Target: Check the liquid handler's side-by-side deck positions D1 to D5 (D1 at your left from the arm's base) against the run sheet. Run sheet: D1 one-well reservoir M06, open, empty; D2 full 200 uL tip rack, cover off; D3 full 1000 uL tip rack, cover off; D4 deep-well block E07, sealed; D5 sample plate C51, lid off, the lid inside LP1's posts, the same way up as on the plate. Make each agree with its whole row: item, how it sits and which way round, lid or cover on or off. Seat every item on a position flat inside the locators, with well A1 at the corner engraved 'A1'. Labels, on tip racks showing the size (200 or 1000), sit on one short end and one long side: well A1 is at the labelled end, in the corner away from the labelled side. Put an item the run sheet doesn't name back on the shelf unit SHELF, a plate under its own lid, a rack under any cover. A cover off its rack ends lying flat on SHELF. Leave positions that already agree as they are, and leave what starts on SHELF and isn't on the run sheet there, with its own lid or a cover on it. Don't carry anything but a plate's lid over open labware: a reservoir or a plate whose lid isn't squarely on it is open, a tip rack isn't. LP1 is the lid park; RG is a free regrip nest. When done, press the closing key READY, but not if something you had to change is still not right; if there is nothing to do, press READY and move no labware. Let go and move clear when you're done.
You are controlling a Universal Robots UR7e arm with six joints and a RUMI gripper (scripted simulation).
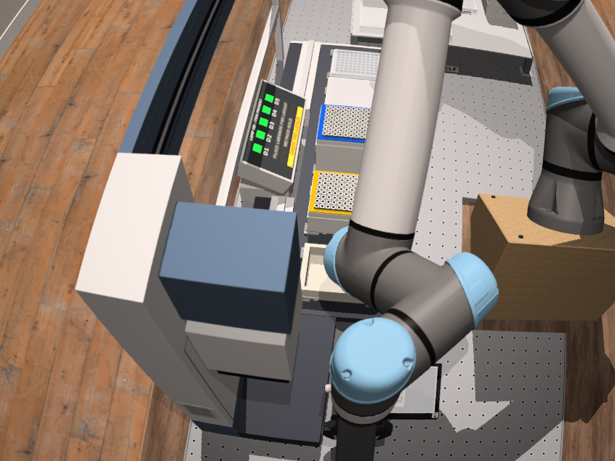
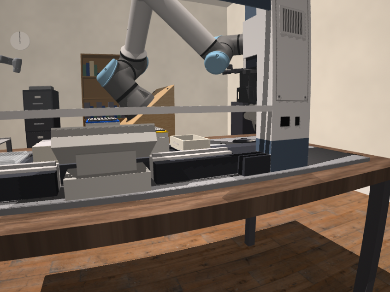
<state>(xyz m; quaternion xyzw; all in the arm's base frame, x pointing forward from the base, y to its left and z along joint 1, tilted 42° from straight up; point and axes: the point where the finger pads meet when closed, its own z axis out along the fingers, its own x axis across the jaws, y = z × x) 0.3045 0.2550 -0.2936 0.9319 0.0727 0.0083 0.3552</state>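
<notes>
Pressing READY looks like the step in hand, so I judge the labware work is finished and only the key is left. My gripper (image 2: 245, 116) hangs behind the liquid handler's tower (image 2: 286, 61), fingers clenched on nothing, pointing down toward a small dark disc (image 2: 244, 140) on the deck that I take to be the key, though I cannot read any lettering on it.

Along the deck I see the cream reservoir (image 1: 314, 275) open at D1, the yellow-rimmed tip rack (image 1: 334, 191) at D2, the blue-rimmed tip rack (image 1: 344, 121) at D3, a plain white block (image 1: 349, 91) at D4 and a gridded plate (image 1: 354, 62) at D5. On the status panel (image 1: 272, 134), 5 lamps glow green.

To press well, I would drop straight down with the fingers kept shut, land on the disc's middle, and keep the wrist (image 1: 371, 361) off the tower. After that, lift vertically and pull back away from the open reservoir.
</notes>
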